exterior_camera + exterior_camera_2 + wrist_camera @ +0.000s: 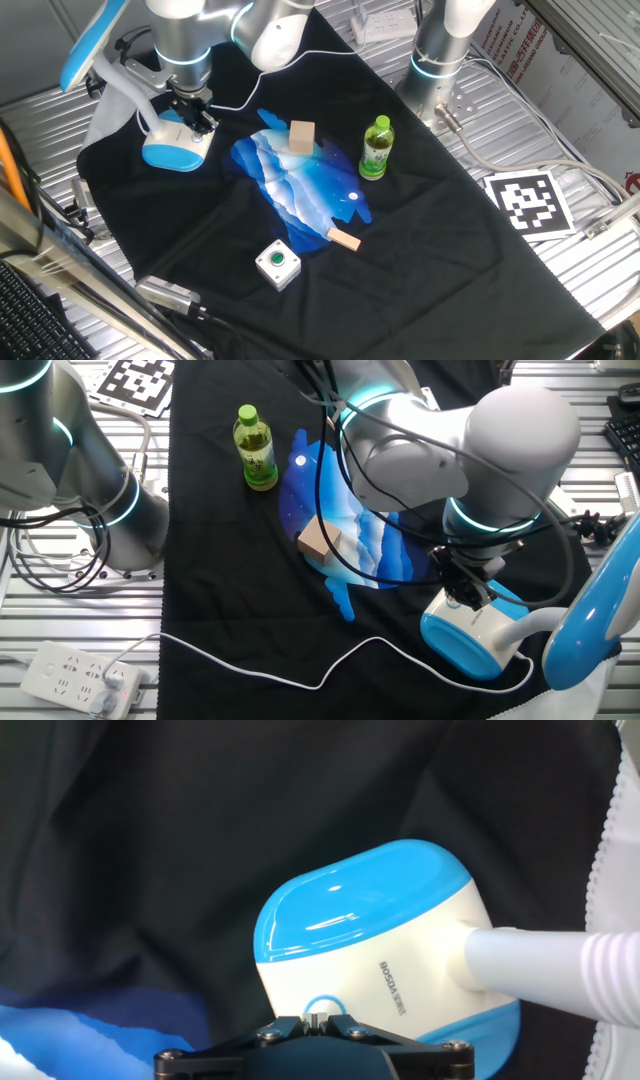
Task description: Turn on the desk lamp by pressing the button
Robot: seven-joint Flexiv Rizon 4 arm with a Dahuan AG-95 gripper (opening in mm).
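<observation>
Lamp (175, 140) sits at the far edge of the black cloth (200, 230) on the tabletop, base under the arm. Claw (316, 1018) hangs directly over the button (322, 1007), tips pinched together, holding nothing. Press looks imminent or just begun: best done with 1 straight, short push down, centred on the blue ring, light force so the base stays put.

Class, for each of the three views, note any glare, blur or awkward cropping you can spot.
Hand view: a soft glare streak on the desk lamp's blue base, and the tool is cropped at the bottom edge. One fixed view: the lamp head at the top left looks soft and is cut by the frame. The other fixed view: the robot arm hides much of the black cloth.
</observation>
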